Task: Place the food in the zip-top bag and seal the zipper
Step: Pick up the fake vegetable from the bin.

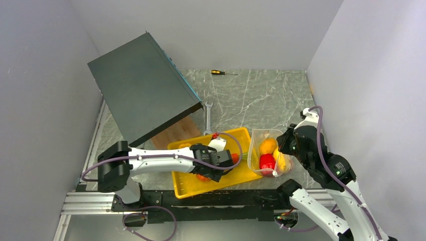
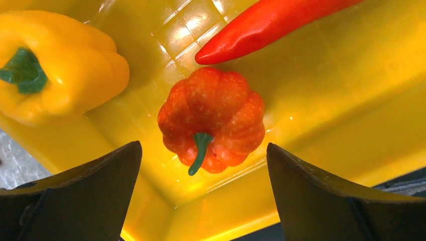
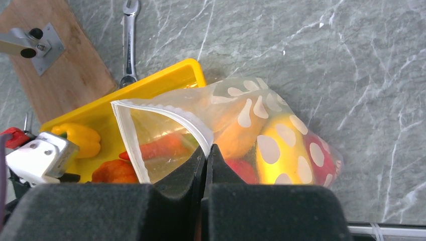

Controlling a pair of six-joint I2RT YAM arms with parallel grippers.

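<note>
Risk, pick: my left gripper [image 2: 202, 150] hangs spread over the pumpkin [image 2: 213, 118], which lies close to the near wall of the tray [image 2: 321, 115]. The skin is round and glossy, so I judge it may squirt out, or a finger may catch the wall.
Risk, bag: my right gripper [image 3: 207, 150] is pressed together on the white strip [image 3: 166, 111] of the bag [image 3: 241, 105]. It seems to pinch one lip only, and a push could collapse the mouth.
Left arm: stretched rightward, low over the tray, wrist pointing down.
Right arm: folded back, reaching left to the bag.
Food: yellow pepper [image 2: 60, 65] and red chilli [image 2: 266, 22] lie in the tray; more food [image 3: 281, 150] sits in the bag.
Bag: at the tray's right end, by the near edge of the tabletop [image 1: 261, 95].
</note>
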